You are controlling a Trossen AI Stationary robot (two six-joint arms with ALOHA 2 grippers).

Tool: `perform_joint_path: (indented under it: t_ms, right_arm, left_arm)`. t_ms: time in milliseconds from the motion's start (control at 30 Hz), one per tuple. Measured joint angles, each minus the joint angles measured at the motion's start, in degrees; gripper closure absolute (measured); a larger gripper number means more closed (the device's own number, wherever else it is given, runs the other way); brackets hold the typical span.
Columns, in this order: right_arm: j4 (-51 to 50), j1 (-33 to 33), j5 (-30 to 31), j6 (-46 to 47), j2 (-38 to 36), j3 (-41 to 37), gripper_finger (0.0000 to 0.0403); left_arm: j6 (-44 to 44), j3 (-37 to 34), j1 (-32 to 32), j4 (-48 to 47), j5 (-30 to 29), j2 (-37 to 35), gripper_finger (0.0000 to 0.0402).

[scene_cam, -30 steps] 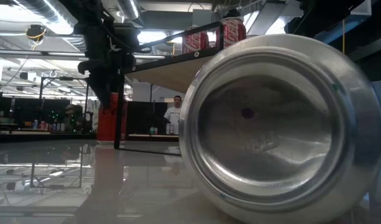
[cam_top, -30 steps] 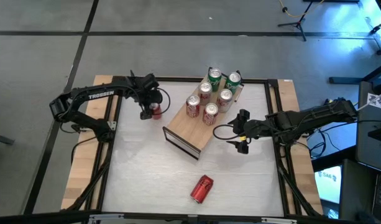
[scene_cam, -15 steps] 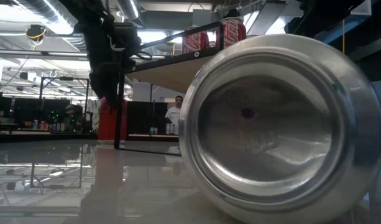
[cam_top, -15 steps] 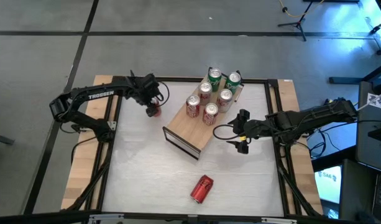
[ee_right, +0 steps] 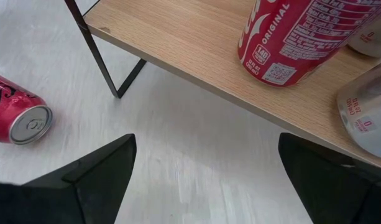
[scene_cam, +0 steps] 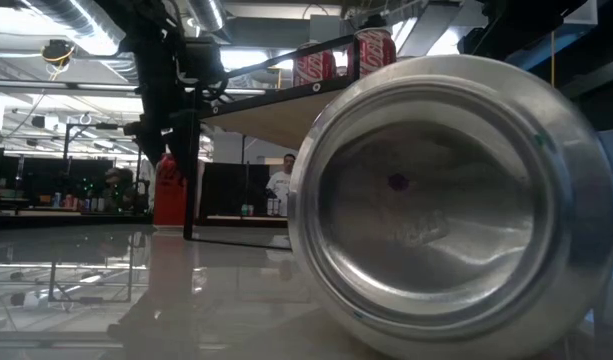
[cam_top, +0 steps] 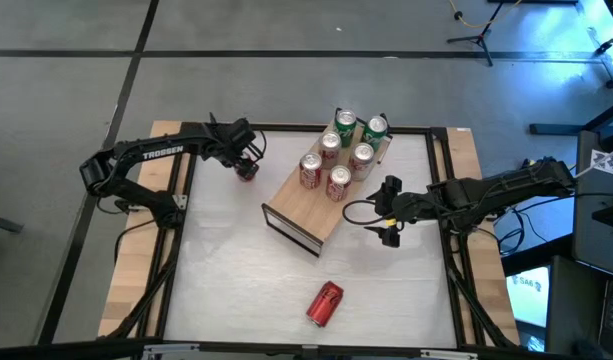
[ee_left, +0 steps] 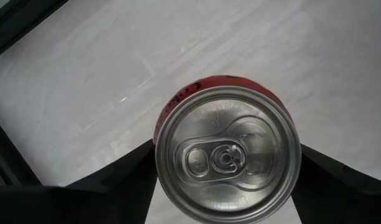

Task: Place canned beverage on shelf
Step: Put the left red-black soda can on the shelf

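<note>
Your left tool (cam_top: 246,168) is clamped on a red can (ee_left: 226,155), fingers pressed against its two sides just below the rim, and you have it off to the left of the shelf (cam_top: 324,200), low over the table (cam_top: 226,280); from the level camera I cannot tell whether its base has cleared the surface. The risk is in the carry: the grip sits high on a smooth round wall, so a quick swing could let the can pivot or slide out. The shelf board stands raised on a dark frame, so if you travel across too low, the can's base would likely strike the board's edge. Six cans (cam_top: 338,183) already crowd the far end, two abreast; set down too near them and you could topple a neighbour, so aim for the bare near end. Your right tool (cam_top: 387,211) waits with fingers spread wide just beside the shelf's right side, so watch for it as you approach. Another red can (cam_top: 324,304) lies on its side near the table's front edge, well apart.
</note>
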Motion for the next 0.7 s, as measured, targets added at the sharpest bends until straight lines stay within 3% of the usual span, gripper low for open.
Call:
perform_joint_path:
  t_ms: [367, 700]
  right_arm:
    - [0.00, 0.00, 0.00, 0.00, 0.00, 0.00, 0.0015]
    - [0.00, 0.01, -0.01, 0.00, 0.00, 0.01, 0.0015]
  left_arm:
    - [-0.01, -0.02, -0.01, 0.29, 0.42, 0.00, 0.0076]
    - [-0.75, -0.02, -0.01, 0.33, 0.71, 0.00, 0.0072]
